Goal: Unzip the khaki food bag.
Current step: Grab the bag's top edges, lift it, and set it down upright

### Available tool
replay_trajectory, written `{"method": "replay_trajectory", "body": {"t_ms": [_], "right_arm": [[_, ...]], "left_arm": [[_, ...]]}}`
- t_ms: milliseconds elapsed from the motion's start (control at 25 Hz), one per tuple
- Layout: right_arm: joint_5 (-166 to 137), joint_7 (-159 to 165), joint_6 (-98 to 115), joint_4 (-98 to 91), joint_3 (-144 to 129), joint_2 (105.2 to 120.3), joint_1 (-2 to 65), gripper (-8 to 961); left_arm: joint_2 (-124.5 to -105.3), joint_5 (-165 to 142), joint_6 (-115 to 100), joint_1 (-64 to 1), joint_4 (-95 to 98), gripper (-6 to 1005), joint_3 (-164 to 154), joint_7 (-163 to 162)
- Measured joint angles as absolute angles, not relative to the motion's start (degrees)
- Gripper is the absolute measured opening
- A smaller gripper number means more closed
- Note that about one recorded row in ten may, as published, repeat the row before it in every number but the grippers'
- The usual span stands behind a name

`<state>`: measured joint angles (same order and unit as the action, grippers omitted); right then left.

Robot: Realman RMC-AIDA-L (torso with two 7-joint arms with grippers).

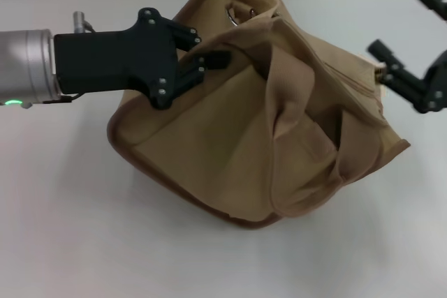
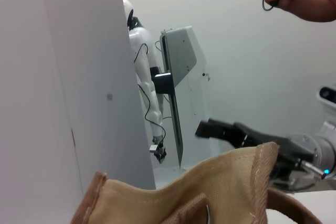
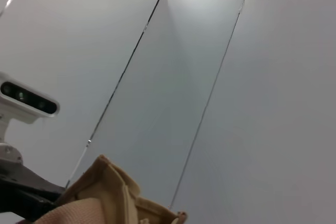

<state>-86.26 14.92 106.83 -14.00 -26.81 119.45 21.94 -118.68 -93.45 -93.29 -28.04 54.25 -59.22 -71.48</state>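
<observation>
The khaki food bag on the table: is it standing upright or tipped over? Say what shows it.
Standing upright. In the head view the khaki food bag stands slumped on the table, its brown-trimmed base edge facing the camera and its top pointing up.

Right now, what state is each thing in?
Tan canvas food bag: standing upright on the white table, slumped, handles draped across it.
Left gripper: at the bag's upper edge, fingers pinching fabric.
Right gripper: at the bag's far end, open.
</observation>
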Motion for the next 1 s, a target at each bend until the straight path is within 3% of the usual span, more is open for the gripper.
{"method": "replay_trajectory", "body": {"t_ms": [400,1000], "right_arm": [[-89.5,15.9,105.3,-20.2,-28.1,119.58,21.4,805],[-89.8,8.5,98.7,-12.5,-30.7,119.73,25.7,805]], "left_arm": [[-118.83,-93.0,-92.5,-29.7,53.2,61,-60.3,-72.8],[-118.82,-90.6,-92.2,-31.0,51.4,62,-64.9,-73.0]]}}
